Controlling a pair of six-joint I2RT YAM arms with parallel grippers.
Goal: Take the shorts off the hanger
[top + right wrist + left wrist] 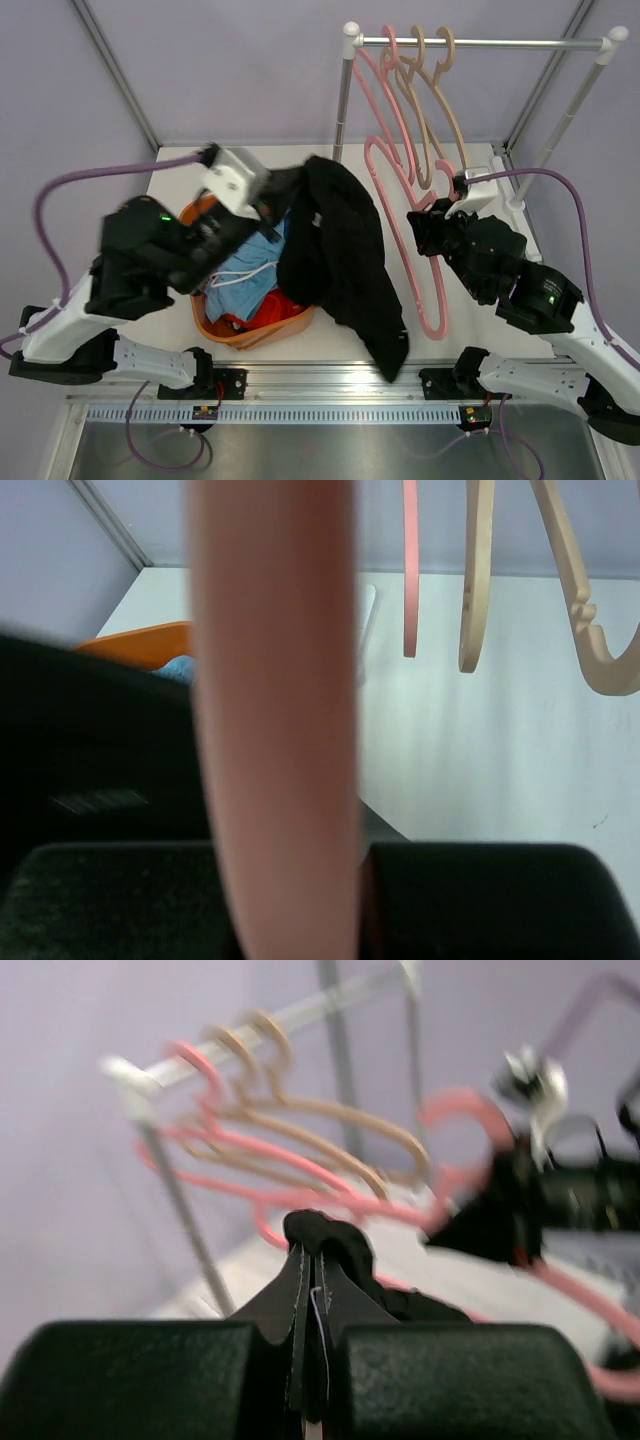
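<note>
**A:** Where do we find the black shorts [345,250]?

**B:** We see them dangling mid-table from the left gripper [272,197], which is clenched on a fold of their cloth. The hem reaches toward the near edge.

**A:** And the right gripper [425,222]?

**B:** We see it clamped on the pink hanger [437,322] toward the right edge, apart from the shorts. Left of them we see the orange basket [215,328], holding light blue shorts [245,265] and orange shorts [282,305].

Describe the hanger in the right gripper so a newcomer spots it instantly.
Find the white clothes rail at the back right. Below it, the right gripper grips one pink hanger. Unlike the hangers hooked on the rail, it sits lowest, beside the black shorts.
</note>
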